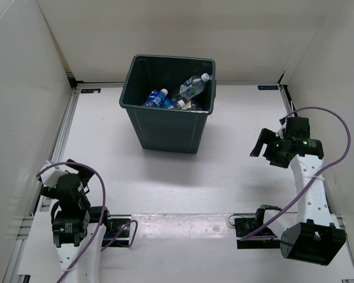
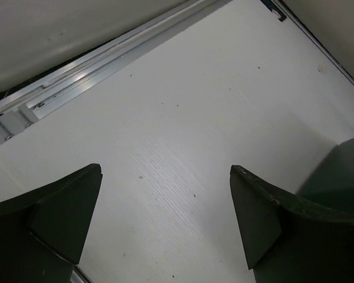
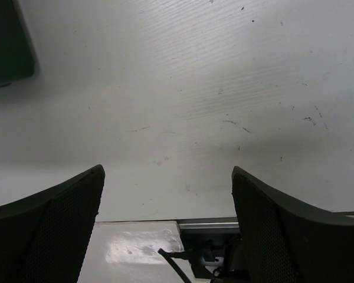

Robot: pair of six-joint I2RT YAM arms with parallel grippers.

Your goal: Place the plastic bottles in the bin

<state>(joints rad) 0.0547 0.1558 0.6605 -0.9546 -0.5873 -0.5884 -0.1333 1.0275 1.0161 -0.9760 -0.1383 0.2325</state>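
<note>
Overhead, white table [image 1: 165, 188] walled by white panels [image 1: 23, 88]; bottles [image 1: 192, 87] in bin [image 1: 165, 127]; both jaws spread wide, empty.

Table: I see a flat white tabletop with faint wood grain [image 1: 236, 183], flecked with small dark specks [image 3: 310, 119] in my right wrist view.
Walls: plain white panels [image 1: 23, 88] close it in on the left, back and right.
Rail: a silver aluminium rail [image 1: 66, 130] runs along the left edge, at the wall's foot.
Brackets: two small black clips [image 1: 89, 91] sit at the far edge, one near each back corner.
</note>
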